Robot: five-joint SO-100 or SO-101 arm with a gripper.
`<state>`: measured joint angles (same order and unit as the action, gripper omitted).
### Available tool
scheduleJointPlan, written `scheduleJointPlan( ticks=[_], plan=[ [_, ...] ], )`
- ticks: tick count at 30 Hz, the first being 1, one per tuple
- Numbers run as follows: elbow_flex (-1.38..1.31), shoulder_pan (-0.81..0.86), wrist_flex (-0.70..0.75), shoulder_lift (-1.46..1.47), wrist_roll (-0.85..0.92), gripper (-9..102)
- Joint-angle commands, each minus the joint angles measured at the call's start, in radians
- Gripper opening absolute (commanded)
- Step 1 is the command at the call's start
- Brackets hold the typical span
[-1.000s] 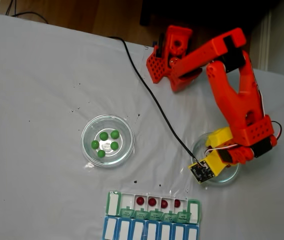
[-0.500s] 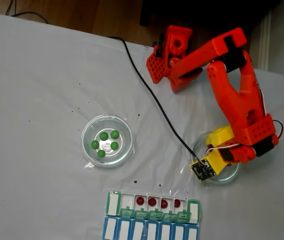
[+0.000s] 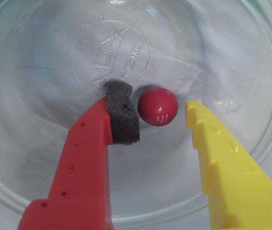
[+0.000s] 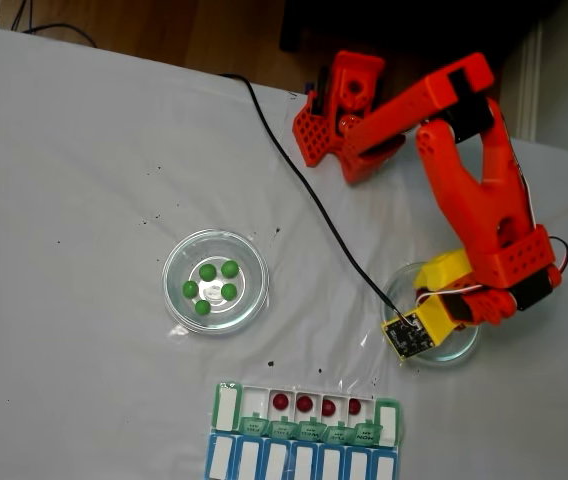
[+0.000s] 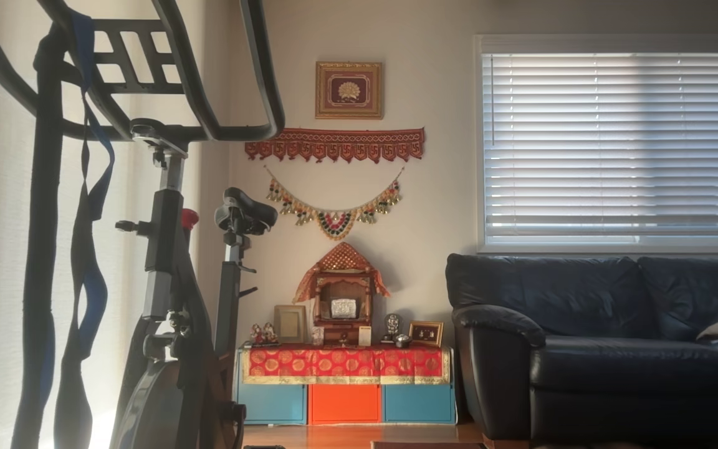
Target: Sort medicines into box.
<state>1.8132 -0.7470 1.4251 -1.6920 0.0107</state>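
Observation:
In the wrist view a dark red pill (image 3: 157, 106) lies on the floor of a clear round dish (image 3: 40, 62). My gripper (image 3: 156, 104) is open around it: the red finger's grey foam pad (image 3: 121, 115) sits close on its left, and the yellow finger (image 3: 208, 143) stands a little apart on its right. In the fixed view the gripper (image 4: 442, 325) reaches down into the right dish (image 4: 461, 352). Several green pills (image 4: 214, 283) sit in the left dish (image 4: 179, 300). The green box (image 4: 309, 431) holds several red pills (image 4: 304, 404) in its open compartments.
A blue pill row with white lids (image 4: 299, 462) adjoins the box at the table's near edge. A black cable (image 4: 304, 190) runs from the table's far edge to the wrist camera. The other view looks into a room with an exercise bike (image 5: 166, 280) and a sofa (image 5: 602, 343).
The gripper head has shifted slightly up and to the right over the right dish. The pills and the box have not moved.

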Motion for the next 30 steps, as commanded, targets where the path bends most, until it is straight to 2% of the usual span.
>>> scheduleJointPlan(
  ticks=[1,30],
  plan=[
    [-0.023,-0.043,0.035,-0.032,-0.015,18],
    [0.014,-0.055,-0.025,0.06,-0.026,13]
  ],
)
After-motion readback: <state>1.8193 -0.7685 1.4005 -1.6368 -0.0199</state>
